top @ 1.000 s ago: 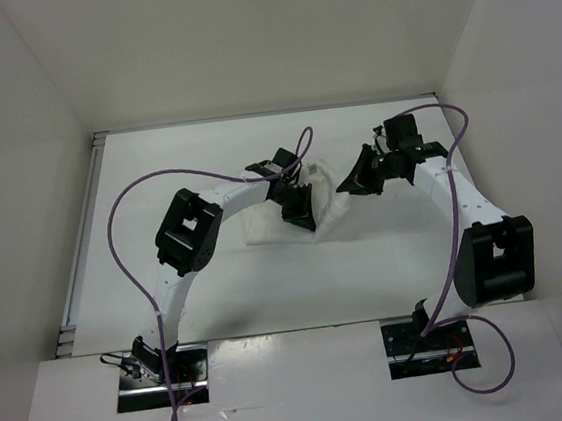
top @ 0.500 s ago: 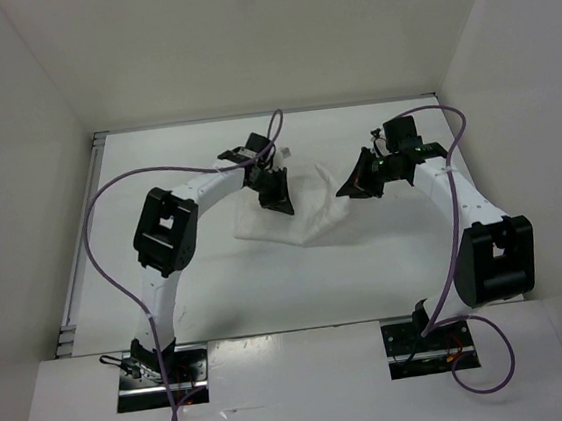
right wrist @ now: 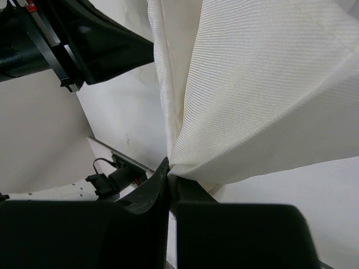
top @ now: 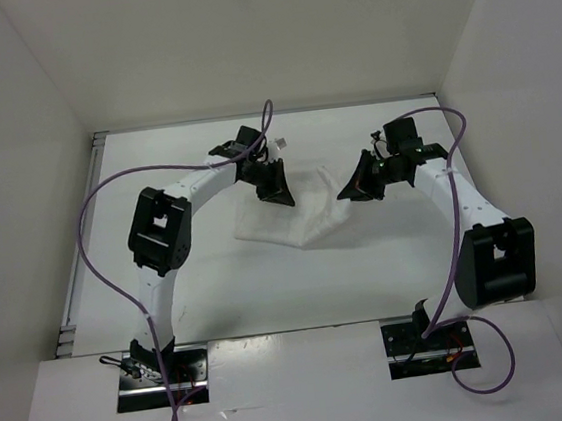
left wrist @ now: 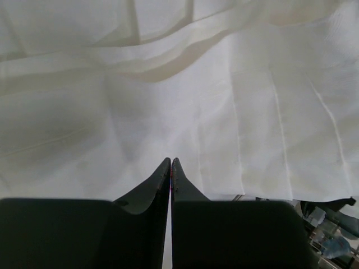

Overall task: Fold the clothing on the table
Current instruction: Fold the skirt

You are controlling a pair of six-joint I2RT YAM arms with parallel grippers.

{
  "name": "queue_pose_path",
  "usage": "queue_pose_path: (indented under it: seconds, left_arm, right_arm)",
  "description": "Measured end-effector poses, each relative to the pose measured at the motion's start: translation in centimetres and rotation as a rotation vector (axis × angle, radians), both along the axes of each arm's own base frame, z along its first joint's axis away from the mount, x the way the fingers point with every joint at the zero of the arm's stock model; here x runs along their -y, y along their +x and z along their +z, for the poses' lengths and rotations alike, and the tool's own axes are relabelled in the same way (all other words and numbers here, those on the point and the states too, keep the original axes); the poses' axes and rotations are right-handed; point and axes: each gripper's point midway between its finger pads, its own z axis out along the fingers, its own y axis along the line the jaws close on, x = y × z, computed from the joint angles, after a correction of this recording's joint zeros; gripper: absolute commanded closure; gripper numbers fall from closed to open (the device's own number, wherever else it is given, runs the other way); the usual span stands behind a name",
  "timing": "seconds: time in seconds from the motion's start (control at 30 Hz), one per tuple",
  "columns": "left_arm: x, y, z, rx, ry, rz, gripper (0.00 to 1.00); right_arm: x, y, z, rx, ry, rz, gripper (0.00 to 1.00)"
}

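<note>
Clothing (top: 307,218), thin ribbed white fabric, pinched in R hand (right wrist: 169,168); L hand (left wrist: 170,165) tips together above it.

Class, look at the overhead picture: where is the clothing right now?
In the top view, the clothing lies near the middle of the table, between the left end effector and the right end effector, which pinches its right edge.

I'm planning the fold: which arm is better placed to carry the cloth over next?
Right, probably. The right gripper is shut on a raised edge of the clothing; the left gripper is shut over the fabric, apparently gripping nothing.
</note>
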Motion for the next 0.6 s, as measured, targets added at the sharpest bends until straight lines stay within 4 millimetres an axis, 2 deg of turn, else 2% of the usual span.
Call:
queue_pose_path:
  seconds: [0.17,0.5,0.6]
  left_arm:
    - [1.5,0.3,-0.1,-0.015,-0.058,-0.023,0.93]
    - [3.1,0.8,-4.9,-0.116,-0.058,-0.011,0.93]
    - [4.0,0.8,-5.4,-0.138,-0.073,-0.015,0.93]
  right_arm:
    - [0.0,-0.1,0.3,0.007,0.001,0.000,1.00]
    - [-0.6,-0.4,0.5,0.009,0.006,0.013,1.00]
    - [-1.5,-0.8,0.6,0.008,0.009,0.038,1.00]
